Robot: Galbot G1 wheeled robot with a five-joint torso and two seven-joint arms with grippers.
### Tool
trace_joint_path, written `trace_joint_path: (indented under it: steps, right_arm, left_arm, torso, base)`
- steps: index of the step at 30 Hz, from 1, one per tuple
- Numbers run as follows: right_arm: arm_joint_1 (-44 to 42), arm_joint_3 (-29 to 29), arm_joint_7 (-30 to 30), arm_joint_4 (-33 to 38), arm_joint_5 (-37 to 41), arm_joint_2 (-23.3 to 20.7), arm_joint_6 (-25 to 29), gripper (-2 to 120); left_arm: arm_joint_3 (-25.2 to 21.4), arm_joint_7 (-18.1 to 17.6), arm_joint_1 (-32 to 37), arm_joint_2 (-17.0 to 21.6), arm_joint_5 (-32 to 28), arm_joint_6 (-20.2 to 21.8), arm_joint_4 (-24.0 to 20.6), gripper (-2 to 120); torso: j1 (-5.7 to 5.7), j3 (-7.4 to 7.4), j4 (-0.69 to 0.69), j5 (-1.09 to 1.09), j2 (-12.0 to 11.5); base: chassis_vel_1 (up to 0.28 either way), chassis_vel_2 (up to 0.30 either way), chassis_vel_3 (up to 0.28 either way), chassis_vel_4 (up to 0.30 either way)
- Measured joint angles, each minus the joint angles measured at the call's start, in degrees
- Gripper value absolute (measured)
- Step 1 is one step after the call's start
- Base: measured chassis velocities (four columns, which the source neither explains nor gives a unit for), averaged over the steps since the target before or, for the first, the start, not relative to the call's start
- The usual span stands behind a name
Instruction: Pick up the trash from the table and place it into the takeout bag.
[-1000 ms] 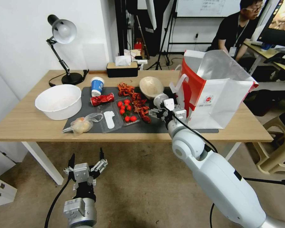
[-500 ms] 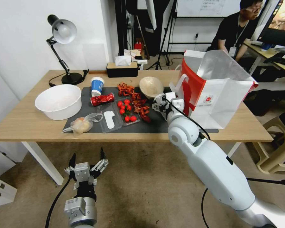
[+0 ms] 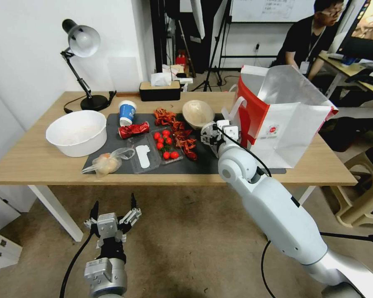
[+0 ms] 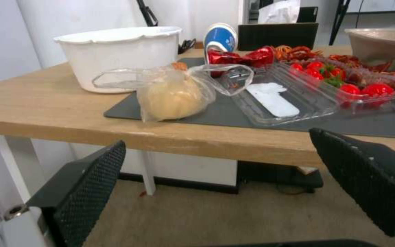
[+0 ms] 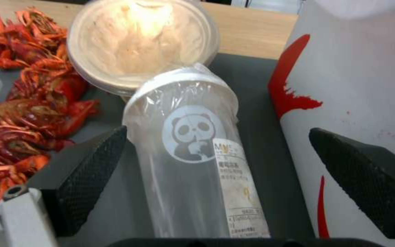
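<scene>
Lying on its side on the bench's grey mat [image 3: 203, 165], between the beige bowl [image 5: 138, 41] and the takeout bag [image 3: 286, 124], the clear plastic cup [image 5: 193, 154] is not yet gripped; all trash seemingly remains out. The right gripper [image 5: 216, 185] straddles it, fingers apart. The left gripper [image 3: 112, 215] hangs low before the bench, fingers apart.

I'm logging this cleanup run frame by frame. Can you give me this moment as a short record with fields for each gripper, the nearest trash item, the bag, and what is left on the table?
right gripper: open over the dark mat, fingers either side of the clear plastic cup
clear plastic cup: lying on its side between the beige bowl and the takeout bag
takeout bag: upright, open at the top
left gripper: open, below the table edge
still on table: paper cup, red can, knotted bag
</scene>
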Motion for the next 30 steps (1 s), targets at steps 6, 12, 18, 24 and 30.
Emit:
trace_joint_path:
  steps: [6, 12, 18, 24, 30]
  right_arm:
    - [0.24, 0.01, -0.64, -1.16, 0.15, -0.19, -0.71, 100]
    - [0.49, 0.05, -2.25, -2.57, 1.25, -0.37, -1.15, 100]
    - [0.58, 0.3, -3.39, -3.52, 1.48, -0.34, -1.16, 100]
    - [0.59, 0.29, -5.15, -4.19, 1.07, -0.39, -1.15, 100]
    - [0.69, 0.25, -5.58, -5.43, 0.89, -0.18, -1.16, 100]
  left_arm:
    - [0.01, -0.16, -0.01, -0.01, 0.02, -0.05, 0.0, 100]
    - [0.01, -0.33, 0.01, 0.04, 0.02, -0.07, -0.28, 100]
    - [0.0, -0.41, 0.05, 0.03, 0.03, -0.09, -0.34, 100]
    - [0.05, -0.58, 0.05, -0.13, 0.07, -0.16, -0.33, 100]
    - [0.08, -0.73, 0.05, -0.2, 0.12, -0.21, -0.3, 100]
  torso:
    - [0.0, 0.0, 0.0, 0.0, 0.0]
    - [-0.01, 0.0, 0.0, 0.0, 0.0]
    - [-0.01, 0.0, 0.0, 0.0, 0.0]
    - [-0.01, 0.0, 0.0, 0.0, 0.0]
    - [-0.01, 0.0, 0.0, 0.0, 0.0]
  base:
    - [0.0, 0.0, 0.0, 0.0]
    - [0.0, 0.0, 0.0, 0.0]
    - [0.0, 0.0, 0.0, 0.0]
    - [0.0, 0.0, 0.0, 0.0]
    - [0.0, 0.0, 0.0, 0.0]
